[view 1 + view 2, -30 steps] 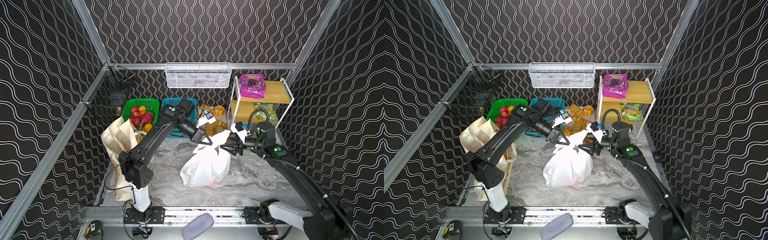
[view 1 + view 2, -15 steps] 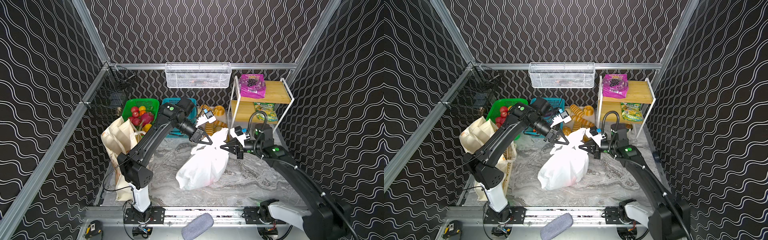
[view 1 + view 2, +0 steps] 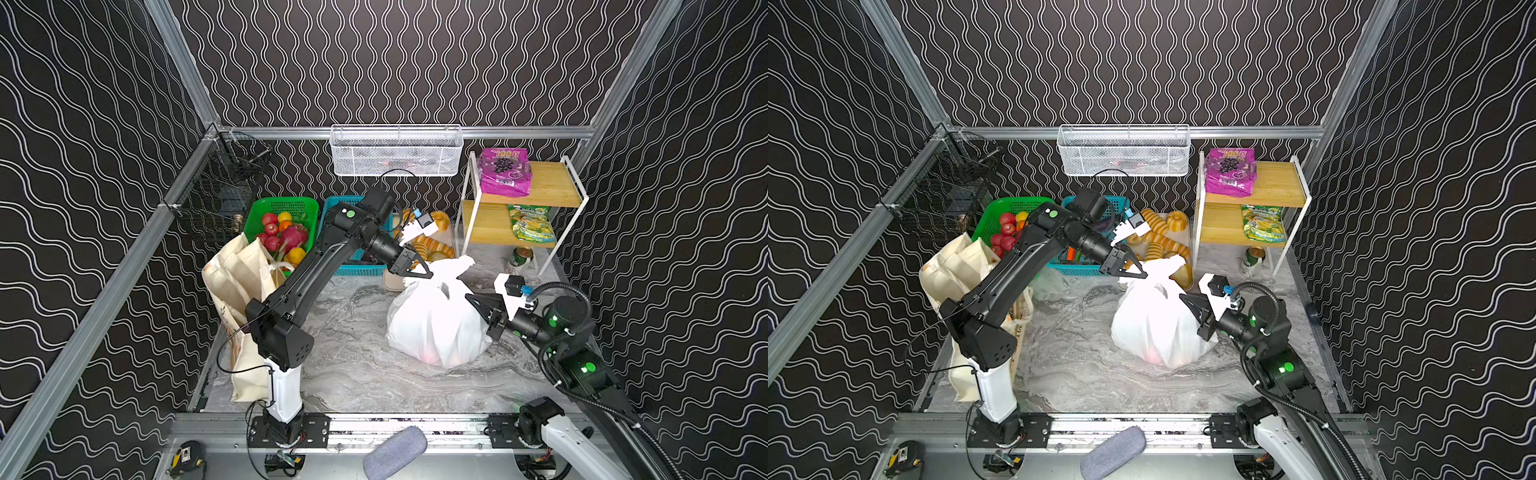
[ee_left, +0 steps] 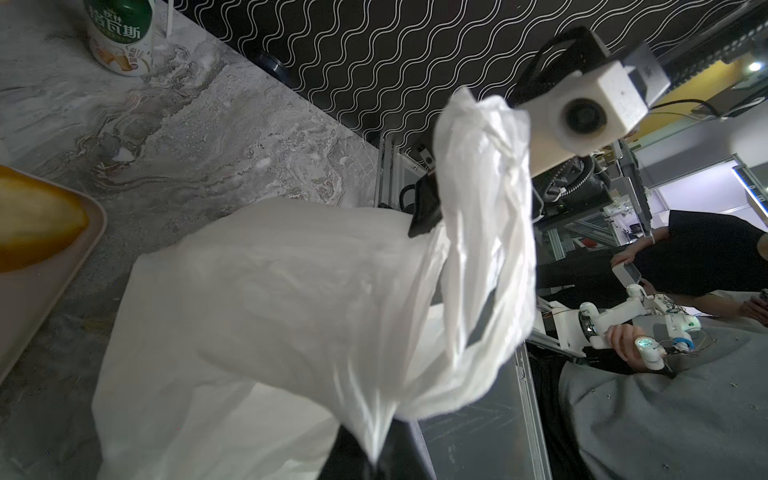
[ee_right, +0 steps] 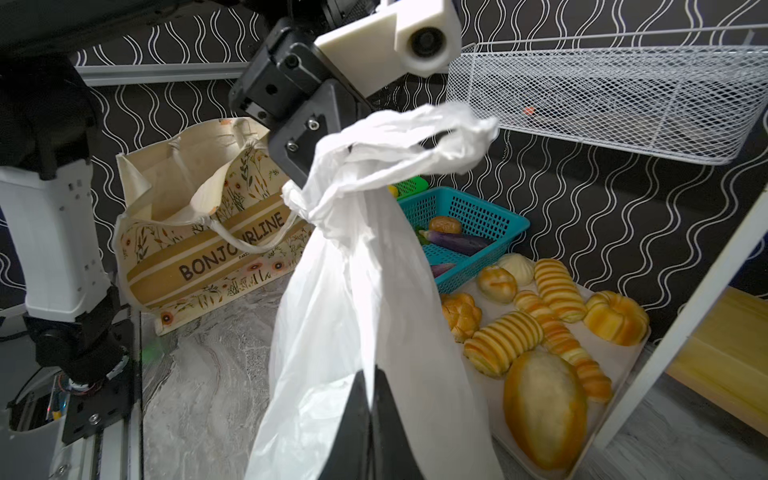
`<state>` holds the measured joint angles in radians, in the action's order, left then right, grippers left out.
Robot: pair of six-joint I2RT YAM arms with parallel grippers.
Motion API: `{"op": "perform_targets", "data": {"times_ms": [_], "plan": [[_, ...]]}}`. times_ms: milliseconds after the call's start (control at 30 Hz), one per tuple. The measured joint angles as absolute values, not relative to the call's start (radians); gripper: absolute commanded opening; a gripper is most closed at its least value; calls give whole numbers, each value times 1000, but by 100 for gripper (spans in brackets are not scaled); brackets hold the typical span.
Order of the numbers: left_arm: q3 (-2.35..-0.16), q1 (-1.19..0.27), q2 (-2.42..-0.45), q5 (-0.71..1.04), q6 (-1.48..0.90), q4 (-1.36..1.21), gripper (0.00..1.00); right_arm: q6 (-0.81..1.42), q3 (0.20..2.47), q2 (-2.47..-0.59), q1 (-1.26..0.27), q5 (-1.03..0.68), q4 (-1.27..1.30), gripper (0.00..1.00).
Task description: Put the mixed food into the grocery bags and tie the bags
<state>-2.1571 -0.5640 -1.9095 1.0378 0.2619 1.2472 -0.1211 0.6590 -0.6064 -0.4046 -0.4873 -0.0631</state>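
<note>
We list: golden toy breads on a beige tray; red and yellow toy fruit in a green basket; white mesh basket on the back wall; two-tier wooden shelf; grey pouch by the front rail

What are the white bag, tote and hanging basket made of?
Bag: thin plastic film, white, slightly translucent and glossy; it crinkles and twists into a tight neck.
Tote: looks like cream canvas, matte, with printed flowers and lettering and stitched hems.
Basket: white mesh, probably coated metal wire; stiff, see-through grid.
</note>
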Motion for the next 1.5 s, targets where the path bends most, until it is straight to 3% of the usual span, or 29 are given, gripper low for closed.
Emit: {"op": "perform_targets", "data": {"times_ms": [133,267,400,667,867,1000,1067,1167,1267,1300,1500], "plan": [[-2157,-563,-1928,1040,269,1244,0,-138,660,-620,-549,-364,-103,0],[-2131,-567,-1957,1037,350,1324,0,-170,696,-686,-583,-281,-162,39],[-2072,-569,-1930,1002,430,1407,0,-233,754,-745,-575,-318,-185,60],[-2025,-569,-1860,996,513,1435,0,-384,879,-945,-387,-656,-337,76],[-2011,-569,-1867,1002,551,1463,0,-525,864,-995,-359,-849,-344,78],[-2011,-569,-1883,1010,565,1486,0,-582,925,-1105,-357,-928,-342,76],[-2011,-570,-1884,1013,575,1489,0,-596,960,-1163,-355,-957,-342,66],[-2011,-570,-1884,1024,579,1491,0,-633,1022,-1240,-351,-1001,-369,39],[-2010,-570,-1880,1025,579,1488,0,-662,1061,-1284,-347,-1040,-407,4],[-2010,-570,-1879,1025,578,1485,3,-662,1062,-1289,-345,-1048,-412,0],[-1957,-564,-1844,992,490,1401,19,-488,936,-1178,-338,-992,-302,0]]}}
